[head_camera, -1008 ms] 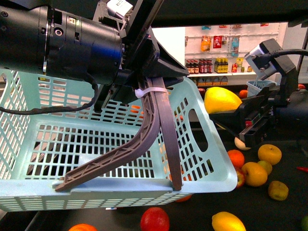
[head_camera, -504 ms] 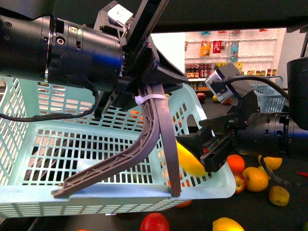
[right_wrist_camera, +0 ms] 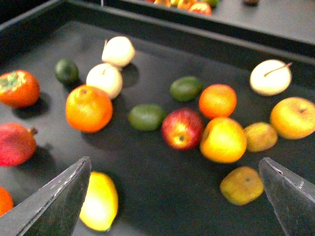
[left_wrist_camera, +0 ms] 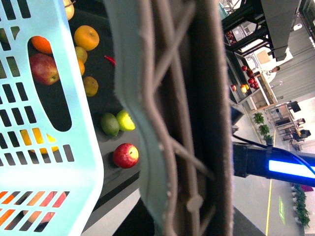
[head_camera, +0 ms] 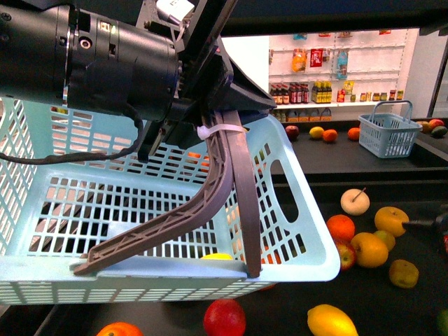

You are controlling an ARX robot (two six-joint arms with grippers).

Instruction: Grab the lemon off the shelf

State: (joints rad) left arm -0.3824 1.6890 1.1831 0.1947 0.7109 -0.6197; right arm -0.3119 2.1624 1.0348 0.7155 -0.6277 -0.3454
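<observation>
1. Front view: the left gripper (head_camera: 218,115) is up high on the big black arm. Its jaws are clamped on the grey basket handle (head_camera: 175,220), and a white zip tie wraps the handle just below the grip.
2. The pale blue basket (head_camera: 311,238) hangs off that handle, tilted, above the shelf (head_camera: 378,301).
3. The lemon (head_camera: 217,256) is inside the basket, low against its near wall. Only a yellow sliver of it shows over the rim.
4. The other lemon (head_camera: 331,323) lies on the black shelf tray by its near edge, right of a red apple (head_camera: 225,318). Oranges, yellowish apples and a pale pear (head_camera: 355,201) are clustered toward the tray's right side.
5. A small blue basket (head_camera: 390,129) sits on the upper tier. White wall shelves of bottles (head_camera: 329,70) stand far behind.
6. Left wrist view: the basket handle (left_wrist_camera: 177,123) fills the frame, very close. The basket (left_wrist_camera: 74,172) wall is beside it, with loose fruit on the tray beyond. Yellow shows through the slots, but I cannot tell which fruit it is.
7. Right wrist view: the right gripper (right_wrist_camera: 173,164) has its jaws wide apart and holds nothing, hanging over the shelf (right_wrist_camera: 162,196) tray. The grey fingertips (right_wrist_camera: 59,201) are at both sides.
8. The other lemon (right_wrist_camera: 100,200) lies on the tray just beside one fingertip, not touching it. A red apple (right_wrist_camera: 182,129), an orange (right_wrist_camera: 89,108) and limes are spread across the middle of the tray.
</observation>
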